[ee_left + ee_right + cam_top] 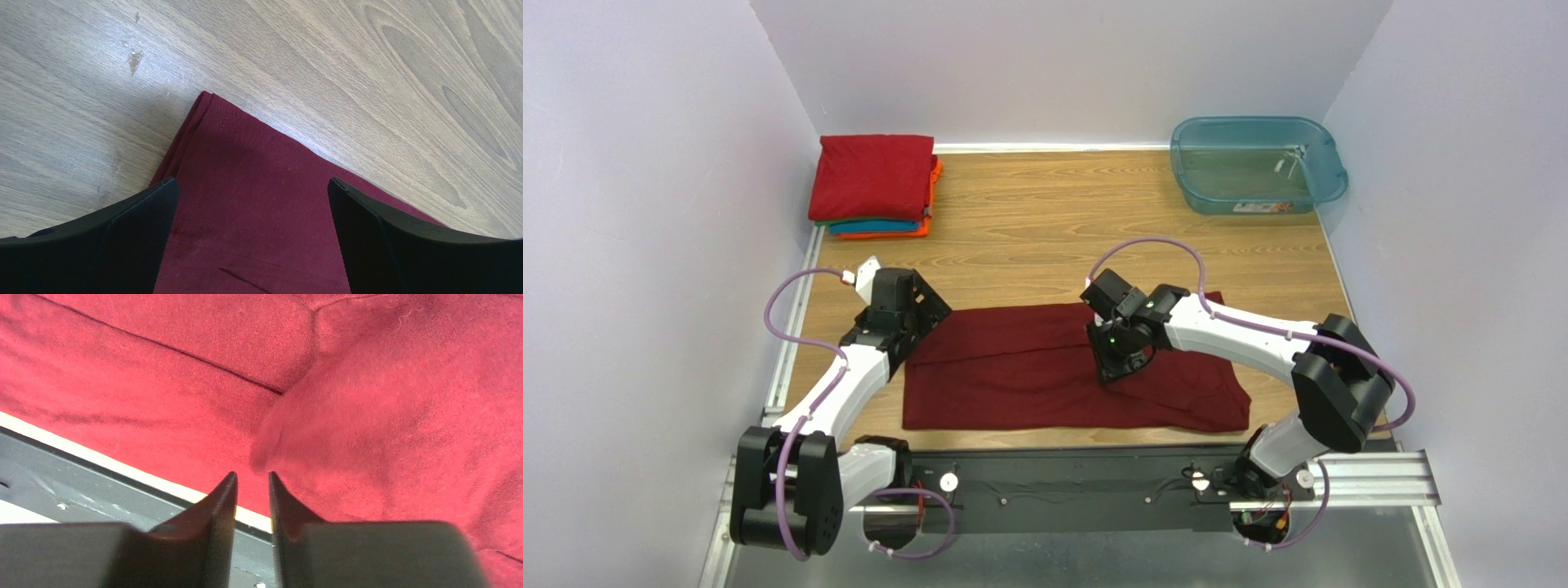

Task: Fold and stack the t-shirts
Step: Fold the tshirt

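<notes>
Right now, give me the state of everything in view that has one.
maroon t-shirt, flat on the table, folded lengthwise, not stacked.
shirt stack, folded and piled, red on top.
teal tub, upright, no shirts inside.
left gripper, open over the maroon t-shirt's corner.
right gripper, nearly shut, low over the maroon t-shirt.

A: Where could a hand pass freely?
B: Over the bare table (1063,227) between the folded stack (875,184) in the far left corner and the tub (1257,163) at far right: wide, nothing in it.
A: And nearer?
B: The maroon shirt (1014,368) fills the near middle. The right arm (1247,333) lies across its right half, and the left gripper (251,184) hangs over its left corner. The side walls (658,245) close both flanks.
</notes>
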Motion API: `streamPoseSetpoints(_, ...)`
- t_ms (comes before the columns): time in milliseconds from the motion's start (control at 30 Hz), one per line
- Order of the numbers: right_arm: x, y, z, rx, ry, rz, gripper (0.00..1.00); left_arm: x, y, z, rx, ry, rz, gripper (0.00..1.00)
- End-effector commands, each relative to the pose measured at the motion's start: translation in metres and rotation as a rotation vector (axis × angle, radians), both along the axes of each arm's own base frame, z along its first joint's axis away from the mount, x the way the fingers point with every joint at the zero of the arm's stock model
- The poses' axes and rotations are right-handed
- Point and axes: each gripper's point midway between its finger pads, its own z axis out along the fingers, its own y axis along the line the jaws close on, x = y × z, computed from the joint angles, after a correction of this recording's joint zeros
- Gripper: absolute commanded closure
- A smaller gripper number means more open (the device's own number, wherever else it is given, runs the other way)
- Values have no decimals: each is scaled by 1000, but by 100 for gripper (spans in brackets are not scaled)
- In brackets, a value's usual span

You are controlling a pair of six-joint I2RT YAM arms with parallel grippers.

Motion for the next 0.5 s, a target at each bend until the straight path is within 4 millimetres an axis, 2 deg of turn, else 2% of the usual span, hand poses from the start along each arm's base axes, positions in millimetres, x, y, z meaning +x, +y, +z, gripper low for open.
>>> streamPoseSetpoints(0,9,8,11,18,-16,-15,59,7,-1,12,10,-39,-14,2)
streamPoseSetpoints(33,12,12,16,30,-28,-11,52,7,-1,12,11,-41,-15,2)
streamPoseSetpoints(67,14,13,19,36,-38,-6,24,7,-2,13,9,-44,-22,2)
streamPoseSetpoints(100,18,13,22,35,-56,-11,0,7,-3,14,6,-47,-26,2)
streamPoseSetpoints(267,36,10,50,53,-175,-63,0,11,-13,27,-19,-110,-82,2)
streamPoseSetpoints(300,42,6,59,55,-222,-97,0,11,-20,30,-30,-123,-114,2)
streamPoseSetpoints(400,48,-12,71,55,-293,-220,0,17,-42,46,-52,-191,-200,2)
streamPoseSetpoints(467,51,-26,71,56,-296,-296,0,22,-57,57,-72,-233,-242,2)
